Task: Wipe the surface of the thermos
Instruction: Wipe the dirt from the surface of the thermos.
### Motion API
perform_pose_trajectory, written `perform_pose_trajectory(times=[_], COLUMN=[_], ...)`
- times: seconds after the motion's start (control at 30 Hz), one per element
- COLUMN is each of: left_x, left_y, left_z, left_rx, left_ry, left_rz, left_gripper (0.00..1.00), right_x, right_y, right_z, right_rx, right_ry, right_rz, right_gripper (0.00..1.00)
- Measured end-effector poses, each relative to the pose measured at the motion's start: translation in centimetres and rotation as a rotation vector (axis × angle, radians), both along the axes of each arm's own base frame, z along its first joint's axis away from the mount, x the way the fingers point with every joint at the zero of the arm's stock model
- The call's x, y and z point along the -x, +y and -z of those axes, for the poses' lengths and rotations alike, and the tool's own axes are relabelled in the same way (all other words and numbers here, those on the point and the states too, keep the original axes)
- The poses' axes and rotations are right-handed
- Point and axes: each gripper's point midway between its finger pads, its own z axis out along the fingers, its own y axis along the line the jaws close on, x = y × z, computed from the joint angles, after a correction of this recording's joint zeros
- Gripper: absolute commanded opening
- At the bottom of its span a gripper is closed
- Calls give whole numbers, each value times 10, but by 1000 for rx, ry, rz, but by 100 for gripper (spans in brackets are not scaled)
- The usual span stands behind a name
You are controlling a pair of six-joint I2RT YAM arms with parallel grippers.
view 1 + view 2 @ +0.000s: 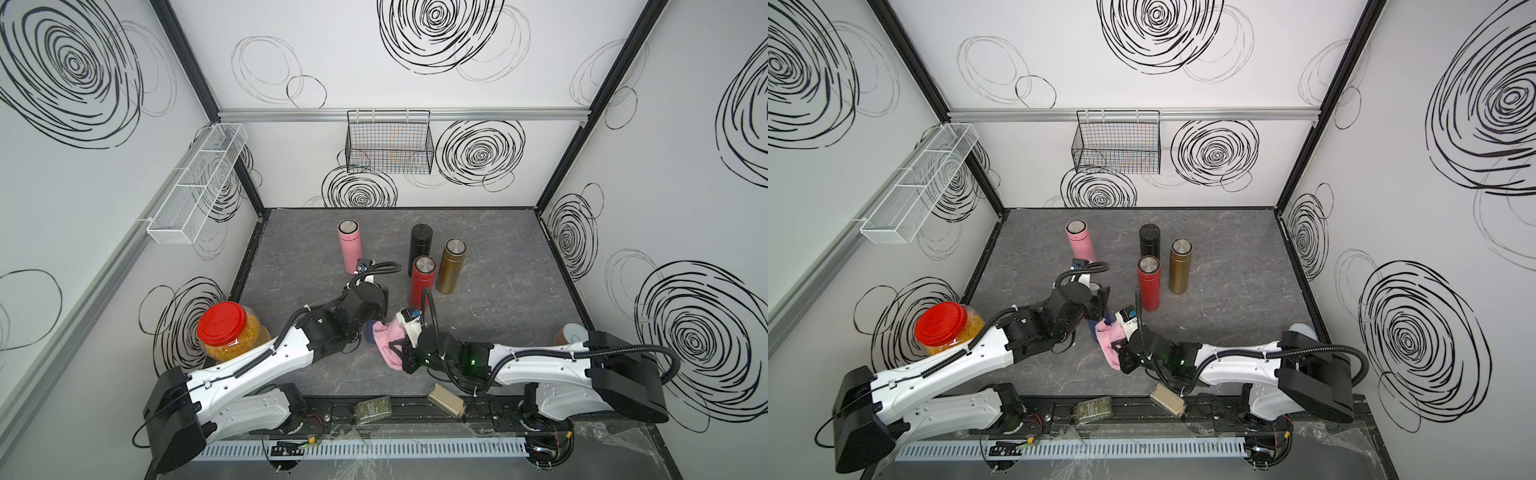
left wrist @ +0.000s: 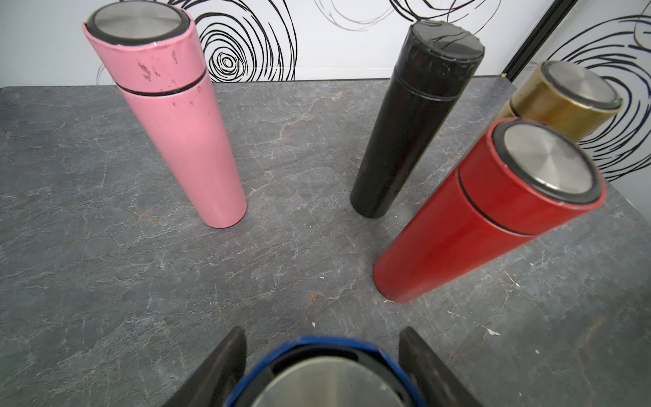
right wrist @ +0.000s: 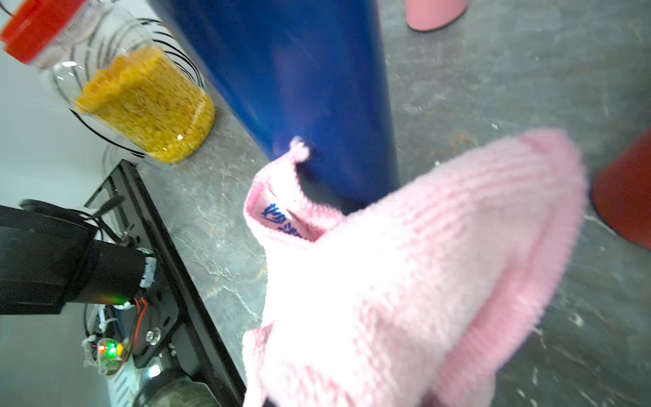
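Pink knitted cloth (image 3: 405, 282), soft and limp, pinched in the closed right gripper (image 1: 400, 352), against the tall blue steel thermos (image 3: 299, 88) — upright at front-centre of the grey table (image 2: 105, 246), rigid, probably slick and tippy — best held at the cap, where the left gripper (image 2: 322, 338) clamps it.

**Bystander items on and around the bench (image 1: 498, 332)**

Four spare flasks stand upright in the rear half. The pink thermos (image 1: 349, 249) is alone toward the left edge, with scuffed paint near its cap. The black thermos (image 1: 419, 249), red thermos (image 1: 422, 282) and gold thermos (image 1: 451, 268) are grouped near the centre, with red in front of black and gold just beside red. A red-lidded jar (image 1: 226, 332) of yellow grains stands at the left edge. At the front edge, a small glass jar (image 1: 372, 409) lies on its side, near a clear box (image 1: 446, 400) with beige contents. A white mesh basket (image 1: 195, 187) hangs on the left wall and a black wire basket (image 1: 388, 143) on the rear wall.
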Motion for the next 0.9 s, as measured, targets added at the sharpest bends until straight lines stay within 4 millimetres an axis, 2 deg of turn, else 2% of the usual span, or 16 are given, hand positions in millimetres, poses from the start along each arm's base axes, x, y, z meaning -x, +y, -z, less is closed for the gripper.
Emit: perform_pose_trajectory(times=[0.07,0.13,0.33,0.4,0.47,0.53,0.67,0.73,0.8,0.9], left_x=[0,1,3,5,6,7,8,8,8,9], left_y=[1,2,4,6,7,9,10,9,9,7], left_z=[0,0,-1,-1,-1,-1,-1,-1,-1,-1], left_rx=[8,13,33,41,48,54,59,60,59,55], left_ry=[-9,-15,-24,-25,-26,-27,-28,-28,-29,-32], left_rz=[-3,-5,-6,-7,-10,-13,-17,-16,-15,-12], left_gripper=[0,0,0,0,0,0,0,0,0,0], right_x=[0,-2,-12,-15,-16,-15,-8,-5,-5,-7], right_y=[-5,-3,29,40,45,44,22,9,4,6], right_z=[5,-4,-68,-80,-73,-52,6,25,32,24], right_rx=[12,-6,-155,-194,-193,-164,-60,-19,0,-17], right_ry=[-1,-18,-131,-149,-141,-113,-23,8,22,11], right_rz=[6,7,-19,-23,-25,-23,7,25,39,42], right_gripper=[0,0,0,0,0,0,0,0,0,0])
